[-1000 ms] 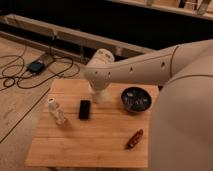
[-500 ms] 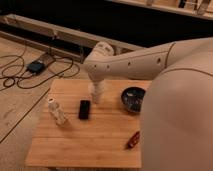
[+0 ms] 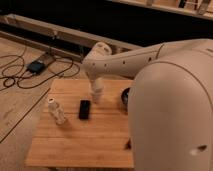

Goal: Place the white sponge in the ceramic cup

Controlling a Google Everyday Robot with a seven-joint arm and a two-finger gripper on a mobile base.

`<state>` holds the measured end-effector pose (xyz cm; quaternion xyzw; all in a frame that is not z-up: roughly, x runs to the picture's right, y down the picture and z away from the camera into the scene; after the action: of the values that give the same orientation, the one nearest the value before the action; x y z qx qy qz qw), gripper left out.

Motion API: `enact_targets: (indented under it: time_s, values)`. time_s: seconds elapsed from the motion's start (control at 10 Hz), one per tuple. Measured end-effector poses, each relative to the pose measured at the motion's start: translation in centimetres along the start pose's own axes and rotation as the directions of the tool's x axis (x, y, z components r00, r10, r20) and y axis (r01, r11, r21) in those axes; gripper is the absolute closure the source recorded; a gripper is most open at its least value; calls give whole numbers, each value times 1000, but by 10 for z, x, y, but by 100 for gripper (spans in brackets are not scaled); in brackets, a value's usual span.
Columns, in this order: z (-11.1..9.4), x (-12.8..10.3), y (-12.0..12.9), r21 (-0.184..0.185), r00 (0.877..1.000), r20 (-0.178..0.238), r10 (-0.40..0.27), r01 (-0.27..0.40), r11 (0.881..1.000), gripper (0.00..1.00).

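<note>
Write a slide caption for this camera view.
The claw hangs over the far side of the wooden table, beyond a black slab, with a small bottle and half-hidden dark bowl nearby.

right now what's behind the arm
A dark bowl's edge and a red scrap show; the arm hides the rest. The gripper hangs beside the black slab.
</note>
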<state>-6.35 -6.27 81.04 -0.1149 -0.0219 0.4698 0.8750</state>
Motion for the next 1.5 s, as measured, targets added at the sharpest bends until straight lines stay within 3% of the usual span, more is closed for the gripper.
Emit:
enact_targets:
  time_s: [0.3,0.8,1.5]
  values:
    - [22,-9,-4,-31,999,43,-10,11,999,100]
    - [58,1,-6,-78,998,66,1,4,997,98]
    - [73,13,-1,-116,994,102,32,-20,993,31]
